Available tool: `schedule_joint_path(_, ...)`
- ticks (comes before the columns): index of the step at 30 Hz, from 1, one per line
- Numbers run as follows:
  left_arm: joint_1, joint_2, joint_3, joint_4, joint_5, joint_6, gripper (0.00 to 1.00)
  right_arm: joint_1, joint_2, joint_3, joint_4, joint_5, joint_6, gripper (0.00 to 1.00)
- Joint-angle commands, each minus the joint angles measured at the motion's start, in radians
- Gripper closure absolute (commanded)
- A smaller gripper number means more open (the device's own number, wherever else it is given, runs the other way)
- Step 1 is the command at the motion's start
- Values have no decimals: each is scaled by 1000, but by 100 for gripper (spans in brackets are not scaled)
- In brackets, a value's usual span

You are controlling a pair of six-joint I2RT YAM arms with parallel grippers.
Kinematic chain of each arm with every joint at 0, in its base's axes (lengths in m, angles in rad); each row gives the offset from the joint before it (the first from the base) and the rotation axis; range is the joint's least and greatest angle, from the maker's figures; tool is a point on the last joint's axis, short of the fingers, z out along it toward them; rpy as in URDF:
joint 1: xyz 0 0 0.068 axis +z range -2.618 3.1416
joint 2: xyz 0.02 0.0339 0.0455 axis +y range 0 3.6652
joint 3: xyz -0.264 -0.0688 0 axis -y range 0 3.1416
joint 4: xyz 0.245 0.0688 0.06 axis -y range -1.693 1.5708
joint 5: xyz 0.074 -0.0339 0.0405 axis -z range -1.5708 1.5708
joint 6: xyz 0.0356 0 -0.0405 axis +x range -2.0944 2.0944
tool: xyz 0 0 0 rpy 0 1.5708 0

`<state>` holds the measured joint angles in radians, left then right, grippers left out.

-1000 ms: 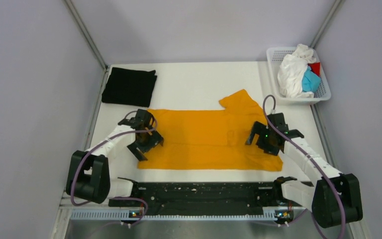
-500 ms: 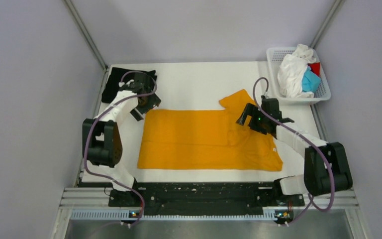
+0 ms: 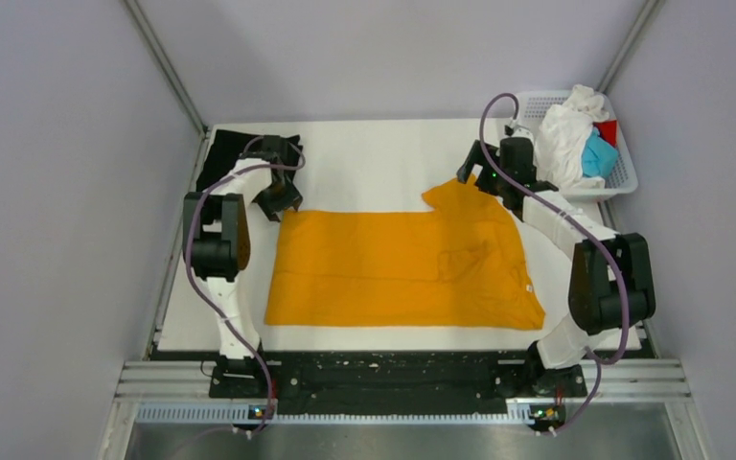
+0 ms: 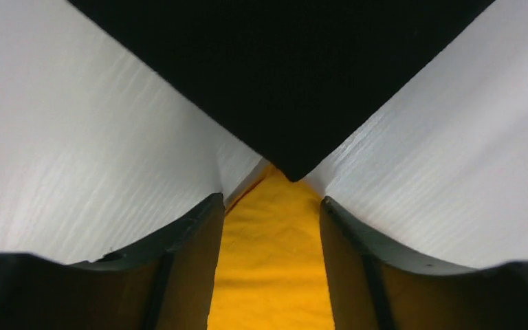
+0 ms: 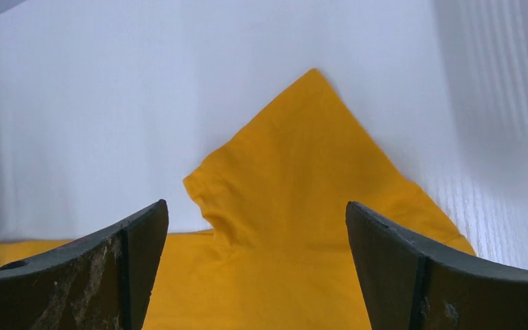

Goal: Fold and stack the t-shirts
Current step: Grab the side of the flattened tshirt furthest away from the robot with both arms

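- Roughly one shirt in five looks finished: a black t-shirt (image 3: 213, 163) lies folded at the far left corner of the white table (image 3: 383, 153).
- An orange-yellow t-shirt (image 3: 393, 268) lies spread across the middle of the table as a mostly flat rectangle. One sleeve (image 5: 302, 158) pokes out at its far right (so its folding seems only begun).
- A white t-shirt (image 3: 561, 134), a light blue t-shirt (image 3: 594, 155) and a red t-shirt (image 3: 609, 129) sit crumpled together in a white mesh basket (image 3: 623, 180) at the far right corner, all yet to be folded.
- The left gripper (image 4: 271, 206) sits at the orange-yellow shirt's far left corner, just beside the black one. Its jaws stand partly apart, with the cloth corner showing between them but not visibly pinched.
- The right gripper (image 5: 258, 227) hovers over the protruding sleeve, jaws spread wide and holding nothing.
- A small pale tag (image 3: 529, 286) shows near the orange-yellow shirt's right edge, too small to read. No other writing or brand is legible.
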<state>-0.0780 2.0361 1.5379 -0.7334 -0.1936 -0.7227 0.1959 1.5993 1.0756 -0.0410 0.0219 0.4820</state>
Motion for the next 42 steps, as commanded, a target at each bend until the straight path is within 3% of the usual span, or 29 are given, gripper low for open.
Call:
schedule_joint_path(1, 3, 38, 50, 16, 45, 52, 47, 4, 33, 43, -5, 50, -47, 1)
schedule_joint_path(12, 2, 53, 36, 6, 45, 92, 81, -7, 74, 90, -15, 47, -100, 1)
schedule_joint_path(15, 2, 51, 39, -5, 28, 105, 99, -6, 124, 157, -37, 33, -146, 1)
schedule_joint_path(21, 0, 4, 6, 22, 22, 154, 100, 11, 284, 339, -107, 15, -229, 6)
schedule_joint_path(29, -14, -75, -48, 89, 60, 214, 100, 88, 566, 649, -296, 228, -307, 20)
schedule_joint_path(35, -14, -91, -65, 88, 55, 203, 100, 94, 640, 675, -310, 256, -271, 32)
schedule_joint_path(42, -15, -108, -92, 104, 54, 200, 100, 105, 608, 541, -287, 286, -244, 47)
